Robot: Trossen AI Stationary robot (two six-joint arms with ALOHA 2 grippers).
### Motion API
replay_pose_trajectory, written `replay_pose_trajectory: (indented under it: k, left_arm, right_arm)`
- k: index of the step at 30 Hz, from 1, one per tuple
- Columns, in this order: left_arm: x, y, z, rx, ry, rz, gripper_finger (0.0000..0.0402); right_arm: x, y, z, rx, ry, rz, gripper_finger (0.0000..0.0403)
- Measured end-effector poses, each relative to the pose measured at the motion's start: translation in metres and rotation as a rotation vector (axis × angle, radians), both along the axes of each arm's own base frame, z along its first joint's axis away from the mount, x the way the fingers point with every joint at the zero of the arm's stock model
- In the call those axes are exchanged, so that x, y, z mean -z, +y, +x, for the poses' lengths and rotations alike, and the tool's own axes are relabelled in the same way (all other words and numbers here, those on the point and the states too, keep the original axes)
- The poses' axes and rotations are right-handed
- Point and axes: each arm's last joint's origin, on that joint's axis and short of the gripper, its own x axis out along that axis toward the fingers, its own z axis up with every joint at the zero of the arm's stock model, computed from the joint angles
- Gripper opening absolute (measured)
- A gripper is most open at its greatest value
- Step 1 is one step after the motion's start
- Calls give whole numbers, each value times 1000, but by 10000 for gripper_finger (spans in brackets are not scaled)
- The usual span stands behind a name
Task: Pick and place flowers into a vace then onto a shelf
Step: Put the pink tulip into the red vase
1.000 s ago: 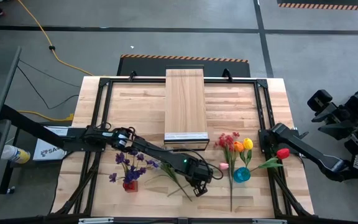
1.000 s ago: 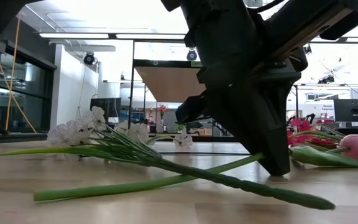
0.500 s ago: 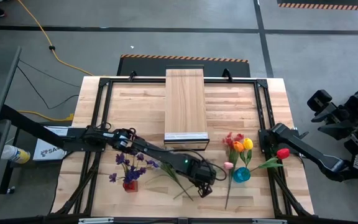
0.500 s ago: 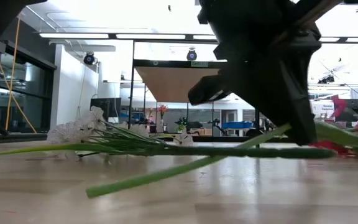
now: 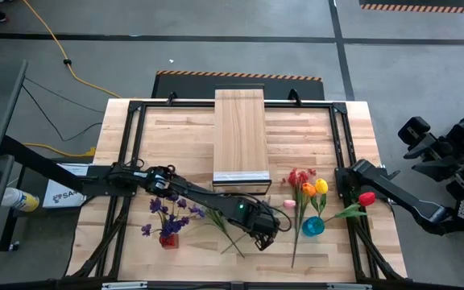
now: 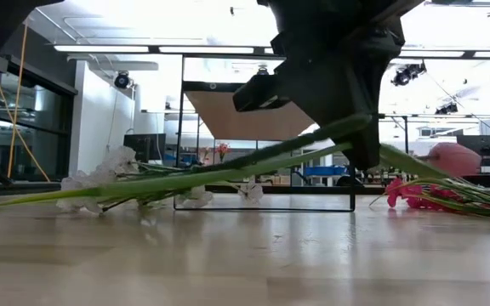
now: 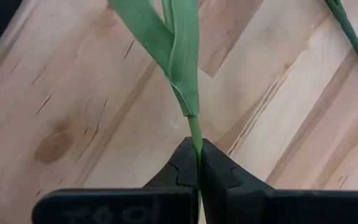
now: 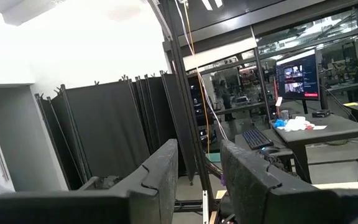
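- Blue is the small vase (image 5: 313, 226) near the right side of the table (image 5: 176, 141); I cannot tell if any stem sits inside it; red, orange and yellow tulips (image 5: 308, 187) lie just beside it.
- A red pot (image 5: 168, 239) on the left side holds purple flowers (image 5: 166, 213), standing up.
- The pale wood shelf (image 5: 240, 137) lies in the middle at the back, with a light strip at its near end.
- The left gripper (image 5: 266, 236) is pinched tight on the green stem of a pink tulip (image 5: 289, 205); the left wrist view shows the stem (image 7: 194, 130) squeezed between the two dark fingers (image 7: 182, 168).
- The low view shows that stem (image 6: 228, 174) lifted off the wood, and white flowers (image 6: 100, 174) lying on it.
- The right gripper (image 8: 197, 177) waits off the table's right side, its fingers a little apart and holding nothing.
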Motion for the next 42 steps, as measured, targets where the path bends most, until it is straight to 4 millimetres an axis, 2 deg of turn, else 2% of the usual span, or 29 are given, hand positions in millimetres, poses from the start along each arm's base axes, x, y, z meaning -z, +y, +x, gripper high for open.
replay_pose_trajectory:
  k: [5, 19, 32, 42]
  left_arm:
    - [0, 0, -1, -57, 2, -7, 33]
    - [-3, -23, -4, -172, -112, 43, 33]
    - [-32, -25, -5, -250, -284, 104, 33]
    - [-35, -24, -2, -284, -336, 104, 33]
  right_arm:
    - [0, 0, 0, 0, 0, 0, 114]
    - [0, 0, 0, 0, 0, -1, 114]
    - [0, 0, 0, 0, 0, 0, 114]
    - [0, 0, 0, 0, 0, 0, 114]
